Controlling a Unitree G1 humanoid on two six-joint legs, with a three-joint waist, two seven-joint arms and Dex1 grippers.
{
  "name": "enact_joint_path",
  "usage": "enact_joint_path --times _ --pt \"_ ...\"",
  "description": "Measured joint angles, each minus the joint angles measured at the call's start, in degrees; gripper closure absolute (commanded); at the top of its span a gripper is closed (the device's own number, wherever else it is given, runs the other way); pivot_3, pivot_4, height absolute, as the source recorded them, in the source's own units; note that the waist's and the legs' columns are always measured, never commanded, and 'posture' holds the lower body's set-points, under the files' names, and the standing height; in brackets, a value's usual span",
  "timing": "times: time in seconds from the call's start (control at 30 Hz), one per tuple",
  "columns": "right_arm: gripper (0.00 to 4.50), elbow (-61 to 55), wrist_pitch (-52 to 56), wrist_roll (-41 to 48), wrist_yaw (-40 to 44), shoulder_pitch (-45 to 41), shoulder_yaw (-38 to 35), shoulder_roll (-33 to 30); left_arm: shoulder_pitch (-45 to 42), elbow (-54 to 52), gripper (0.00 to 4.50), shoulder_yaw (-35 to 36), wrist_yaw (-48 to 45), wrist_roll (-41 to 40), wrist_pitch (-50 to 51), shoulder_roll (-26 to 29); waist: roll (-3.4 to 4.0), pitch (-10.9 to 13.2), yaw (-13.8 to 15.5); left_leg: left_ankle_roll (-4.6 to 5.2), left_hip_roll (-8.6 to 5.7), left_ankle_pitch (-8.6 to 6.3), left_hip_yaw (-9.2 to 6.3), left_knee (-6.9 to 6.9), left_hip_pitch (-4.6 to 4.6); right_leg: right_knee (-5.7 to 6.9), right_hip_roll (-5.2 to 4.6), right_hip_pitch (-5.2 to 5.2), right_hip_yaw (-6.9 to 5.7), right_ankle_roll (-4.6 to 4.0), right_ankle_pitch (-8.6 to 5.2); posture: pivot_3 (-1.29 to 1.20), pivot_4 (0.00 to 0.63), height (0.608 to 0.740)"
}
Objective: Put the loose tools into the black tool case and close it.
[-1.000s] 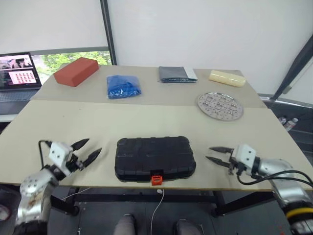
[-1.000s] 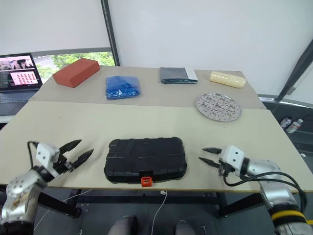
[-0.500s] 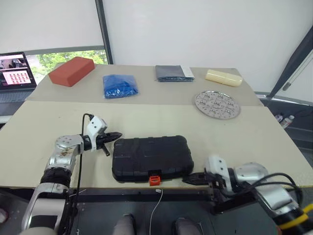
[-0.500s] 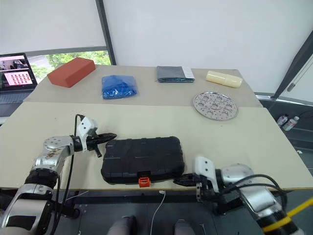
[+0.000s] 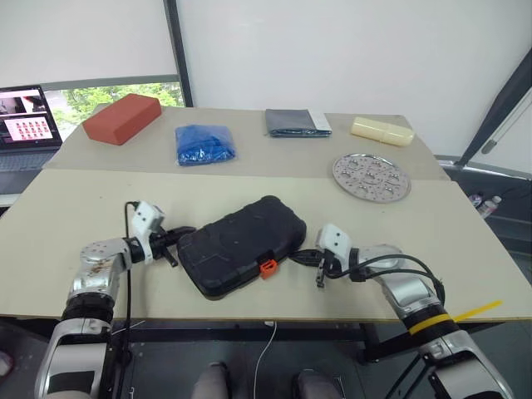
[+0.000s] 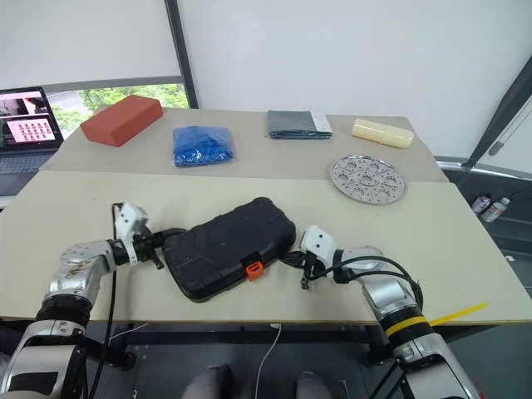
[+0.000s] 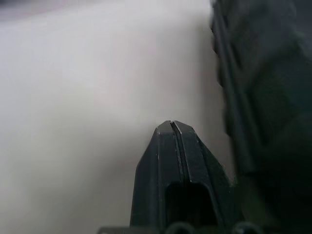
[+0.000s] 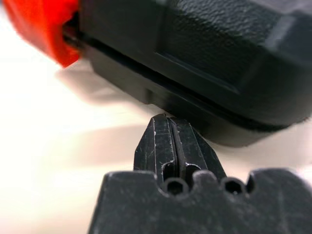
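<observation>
Black plastic, lid down: the black tool case (image 5: 241,247) lies skewed on the worktop (image 5: 100,208) near its front edge, orange latch (image 5: 268,267) facing the robot. Risk: both end effectors have fingers pressed together and pinch nothing, so any push from either side would probably just spin or slide the case further, maybe off the front edge; the latch is not undone, so no tool can go in yet. No loose tools in sight on the worktop. Left end effector (image 5: 172,240) sits at the case's left end, touching or just beside it, can't tell which. Right end effector (image 5: 304,257) sits low at the case's near right corner, tips at the bottom seam just beside the latch.
</observation>
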Motion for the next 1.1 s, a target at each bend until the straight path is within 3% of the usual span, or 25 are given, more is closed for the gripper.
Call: enact_joint_path --times 0.13,0.27,0.33,0.4,0.5,0.53,0.77,1.1 --pt "4.5 -0.6 -2.6 2.4 4.5 1.4 -2.0 -0.7 0.9 -14.3 4.45 1.4 -6.0 -6.6 7.5 3.1 -0.02 0.0 0.2 0.0 -0.01 0.0 0.01 -0.02 -0.05 -0.01 -0.01 0.02 0.0 0.02 -0.01 0.0 0.15 0.74" --pt "4.5 -5.8 -0.9 5.5 9.3 6.3 -2.6 -2.7 1.2 -28.1 4.45 -3.5 -6.6 -9.3 16.5 2.2 0.0 0.0 0.7 -0.01 -0.01 -0.01 0.01 0.03 0.04 -0.02 -0.01 0.14 0.01 0.03 -0.03 0.0 0.15 0.74" --pt "4.5 -9.5 1.8 6.6 9.8 9.0 -2.5 -2.9 1.8 -31.4 4.45 -8.9 -5.0 -6.2 17.5 0.6 0.01 0.0 0.8 -0.01 -0.02 -0.01 0.0 0.05 0.15 -0.02 0.0 0.23 0.02 0.03 -0.03 0.0 0.15 0.74" --pt "4.5 -13.3 4.3 6.9 9.8 11.1 -1.6 -2.5 2.4 -31.9 4.45 -15.0 -1.3 -1.5 19.8 -1.3 0.01 0.0 0.6 -0.03 -0.01 -0.02 0.0 0.08 0.18 0.01 0.03 0.21 0.05 0.04 -0.03 0.0 0.15 0.74" --pt "4.5 -16.6 6.8 6.2 8.0 12.0 0.3 -0.5 2.1 -33.0 4.45 -18.4 2.5 3.0 20.5 -1.7 0.26 -0.2 0.1 -0.43 -0.01 -0.27 0.02 -0.02 0.75 -0.02 0.01 0.62 0.12 0.23 -0.27 0.0 0.15 0.74" --pt "4.5 -17.3 7.2 5.7 7.0 12.0 1.0 0.4 2.3 -33.5 4.45 -19.1 3.3 4.1 20.5 -1.6 0.42 -0.3 0.1 -0.44 -0.01 -0.28 0.02 -0.06 0.86 -0.03 0.0 0.7 0.12 -0.07 -0.48 0.0 0.15 0.74" --pt "4.5 -18.3 9.6 2.5 1.6 9.2 2.9 4.2 5.8 -37.8 4.45 -19.3 5.9 4.7 21.8 -1.9 0.92 -1.0 0.0 -0.46 -0.02 -0.3 0.01 -0.08 1.13 -0.04 -0.01 0.71 0.11 -0.13 -0.61 0.0 0.15 0.74" --pt "4.5 -9.8 7.5 -0.2 0.9 4.8 3.4 7.2 6.2 -38.0 4.45 -18.4 6.3 4.5 22.7 -1.6 0.91 -1.1 -0.5 -0.45 -0.01 -0.3 -0.02 -0.14 1.17 0.0 0.01 0.71 0.11 -0.17 -0.61 0.0 0.15 0.74"
